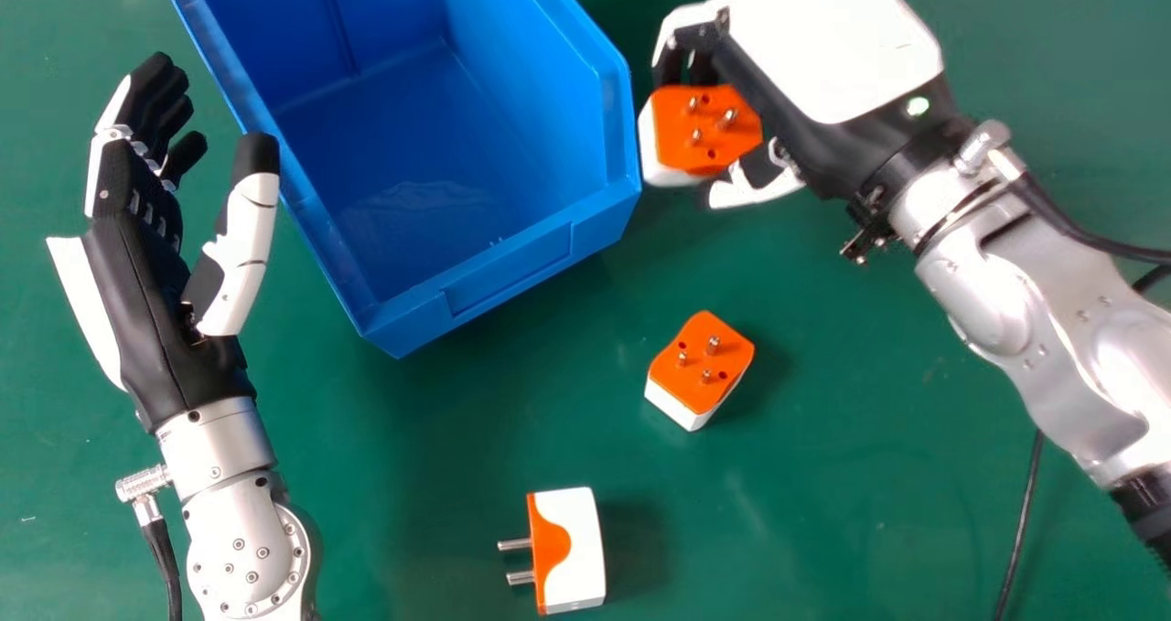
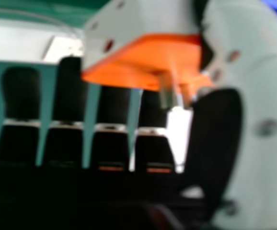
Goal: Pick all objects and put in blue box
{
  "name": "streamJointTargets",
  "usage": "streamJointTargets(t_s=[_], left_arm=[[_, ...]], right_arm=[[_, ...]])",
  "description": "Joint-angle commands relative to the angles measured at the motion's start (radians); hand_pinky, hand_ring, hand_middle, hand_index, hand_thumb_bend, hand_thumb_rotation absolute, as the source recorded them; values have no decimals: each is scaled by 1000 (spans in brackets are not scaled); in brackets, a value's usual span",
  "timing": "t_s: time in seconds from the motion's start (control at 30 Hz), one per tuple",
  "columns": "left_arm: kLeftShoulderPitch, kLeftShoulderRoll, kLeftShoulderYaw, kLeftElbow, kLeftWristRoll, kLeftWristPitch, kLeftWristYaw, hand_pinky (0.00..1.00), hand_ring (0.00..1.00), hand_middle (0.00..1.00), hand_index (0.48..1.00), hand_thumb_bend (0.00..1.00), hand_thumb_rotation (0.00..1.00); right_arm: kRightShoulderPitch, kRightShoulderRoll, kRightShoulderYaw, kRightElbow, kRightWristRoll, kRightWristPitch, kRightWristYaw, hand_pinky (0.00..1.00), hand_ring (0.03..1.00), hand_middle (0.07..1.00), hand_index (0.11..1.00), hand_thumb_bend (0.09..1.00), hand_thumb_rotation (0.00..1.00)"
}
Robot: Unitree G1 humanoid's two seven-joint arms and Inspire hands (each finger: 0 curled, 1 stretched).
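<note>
Now beside blue box [image 1: 512, 273]: right hand [image 1: 832, 45], fingers curled round plug adapter [image 1: 704, 132].
Best clear rim [image 1: 581, 31] before moving inward.

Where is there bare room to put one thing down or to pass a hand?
Table is bare between the blue box, left forearm and nearest plug; the box's visible floor too. Crowded: the box's right wall, beside the right hand with its held plug, and left wall, close to the left hand.

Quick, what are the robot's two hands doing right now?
Left hand: open, holding nothing, beside the blue box.
Right hand: closed on an orange and white plug.
</note>
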Motion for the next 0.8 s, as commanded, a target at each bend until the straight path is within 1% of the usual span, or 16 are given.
streamJointTargets(t_s=[0.0,0.07,0.2,0.27,0.33,0.37,0.4,0.53,0.63,0.7,0.77], left_arm=[[4,8,1,-21,-1,-13,-6,806,835,826,794,687,485],[5,5,-1,-25,-1,-9,-7,807,835,826,794,686,482],[5,6,-1,-29,7,-4,-1,806,836,827,795,685,480],[4,7,-1,-29,4,-3,-4,805,835,827,795,684,479],[3,6,0,-27,-1,-9,-7,804,834,826,795,683,479],[3,7,0,-26,-1,-11,-7,804,834,826,795,683,479],[2,8,1,-24,3,-12,-4,803,834,826,795,681,477],[2,10,3,-25,-4,-6,-8,802,833,826,795,678,473],[0,11,2,-25,-1,-5,-7,803,833,825,794,680,473],[-1,10,0,-28,-7,-5,-14,802,833,825,794,680,474],[-3,9,0,-29,-7,-4,-16,802,833,825,794,678,471]], right_arm=[[0,-6,-52,-67,10,11,-9,312,433,493,536,494,0],[1,-9,-69,-86,2,2,-28,307,429,492,537,493,0],[0,3,-100,-108,5,-13,-56,296,419,492,544,491,0],[-2,9,-109,-120,8,-7,-49,290,415,493,546,490,0],[-4,16,-117,-128,7,-2,-50,286,411,493,549,490,0],[-5,16,-120,-131,9,-1,-47,286,411,493,549,490,0],[-7,17,-124,-133,12,-2,-43,283,408,492,551,489,0],[-5,25,-132,-155,-2,-3,-54,282,406,492,553,489,0],[-5,40,-132,-181,-4,-14,-70,277,401,491,558,488,0],[-11,50,-131,-194,8,-34,-79,268,390,483,556,492,0],[-20,59,-129,-199,17,-60,-91,260,379,476,554,494,0]])
